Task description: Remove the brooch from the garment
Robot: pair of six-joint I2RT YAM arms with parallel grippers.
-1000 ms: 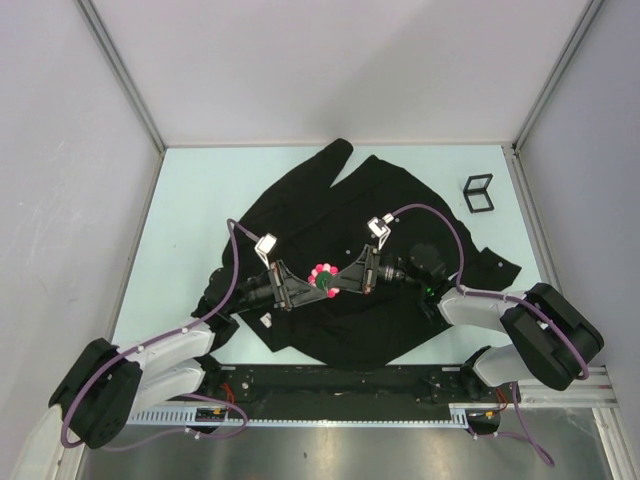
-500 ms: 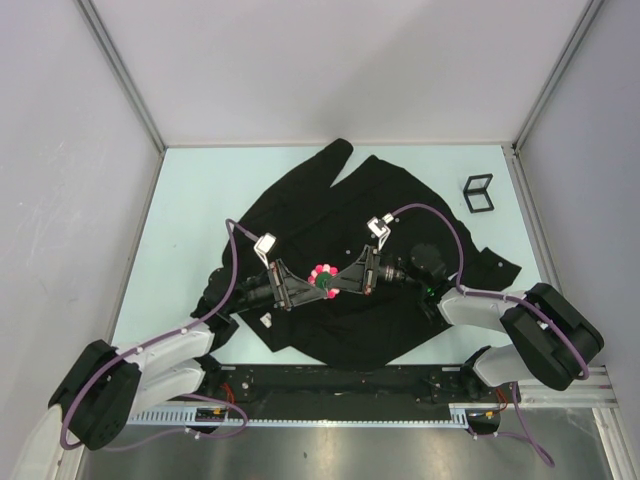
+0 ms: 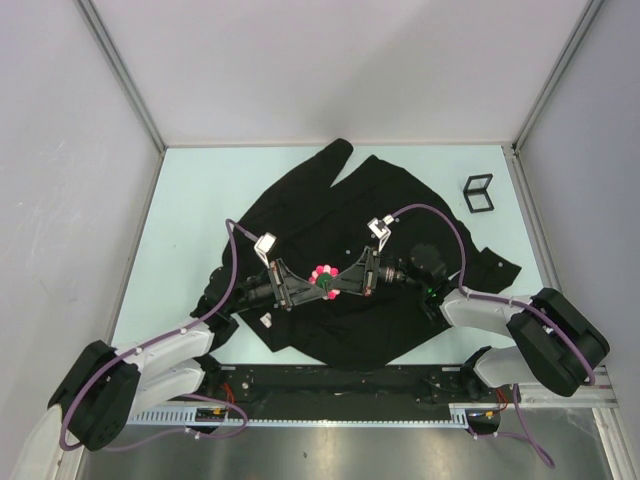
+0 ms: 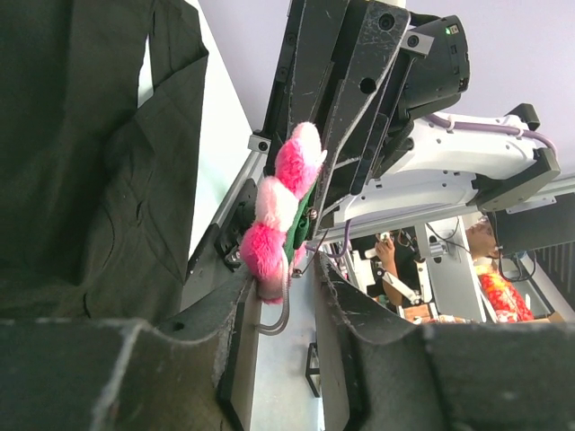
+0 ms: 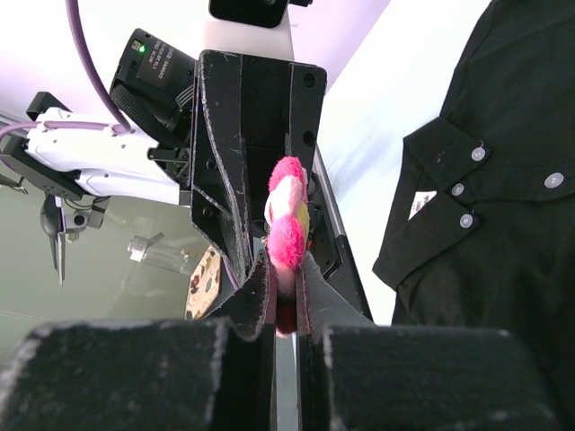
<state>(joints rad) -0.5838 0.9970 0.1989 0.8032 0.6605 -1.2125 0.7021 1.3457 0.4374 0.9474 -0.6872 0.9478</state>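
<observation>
Over the last second the right arm's bulky rear joint has sunk a little toward the near edge. Its gripper has stayed in place facing the left one, and the brooch between them has hardly shifted.

The left gripper [image 3: 308, 287] is held well above the garment [image 3: 330, 200] and points toward its partner. Its jaws stand apart. In the left wrist view the brooch [image 3: 323, 277] sits just ahead of its fingertips, with the lower petals and a thin grey loop dipping into the gap. Whether either finger touches them I cannot tell.

The right gripper [image 3: 336, 281] faces it tip to tip and is clamped on the brooch. In its own wrist view the pink and white petals stand edge-on, squeezed between the two fingers, and jut out past the tips into the space between the left fingers. In both wrist views the black cloth lies off to one side of the tools, apart from the petals.

Well beyond the right gripper, a small black frame stand [image 3: 478, 194] sits on the table [image 3: 190, 210], clear of the shirt.
</observation>
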